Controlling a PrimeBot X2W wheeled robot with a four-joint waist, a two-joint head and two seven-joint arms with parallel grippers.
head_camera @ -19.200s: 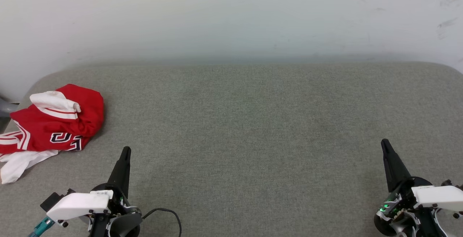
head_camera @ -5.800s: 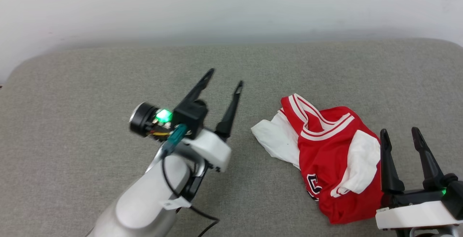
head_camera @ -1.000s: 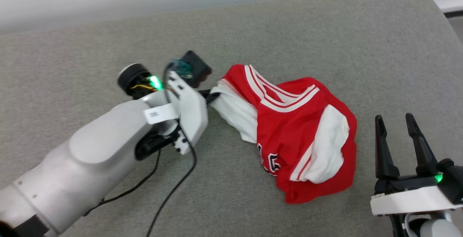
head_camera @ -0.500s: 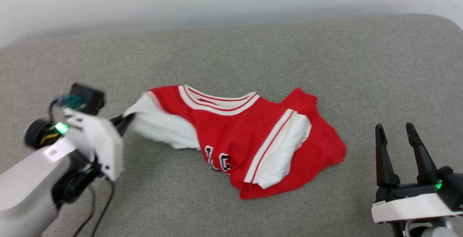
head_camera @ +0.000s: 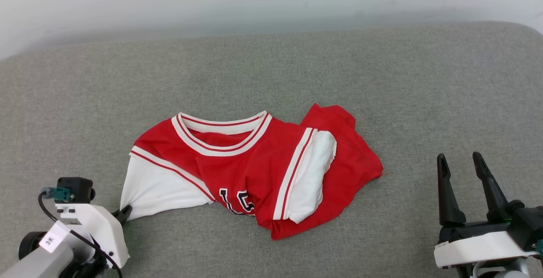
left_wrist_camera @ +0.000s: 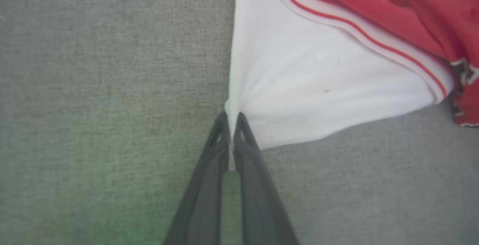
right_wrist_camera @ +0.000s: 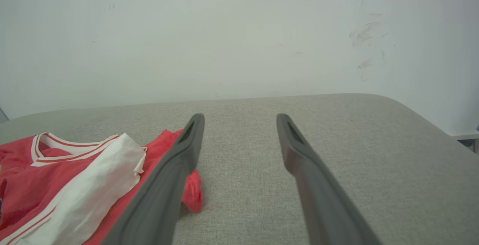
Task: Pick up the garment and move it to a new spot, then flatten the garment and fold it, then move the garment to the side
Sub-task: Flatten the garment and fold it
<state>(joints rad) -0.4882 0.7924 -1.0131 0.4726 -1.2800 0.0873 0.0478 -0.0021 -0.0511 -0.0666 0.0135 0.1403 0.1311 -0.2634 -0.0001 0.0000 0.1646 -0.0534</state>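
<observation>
"Red jersey knit with white sleeves: how will the garment (head_camera: 254,163) handle?"

"Light and limp, by the look of it. It drapes and bunches, so it wants holding by its edges, not its middle. It lies crumpled about midway across the grey upholstered surface (head_camera: 382,78). The left gripper (left_wrist_camera: 232,118) is pinched tight on the corner of one white sleeve (head_camera: 157,189), which is drawn taut. The right gripper (head_camera: 458,159) hangs spread and empty, near the red hem."

"Where should that one take hold?"

"Probably the other sleeve (head_camera: 314,172), which is folded over the chest, or the red edge beside it."

"What is hard to make out?"

"The black lettering (head_camera: 237,201) is half buried in a fold, and the lower hem and back are tucked underneath."
</observation>
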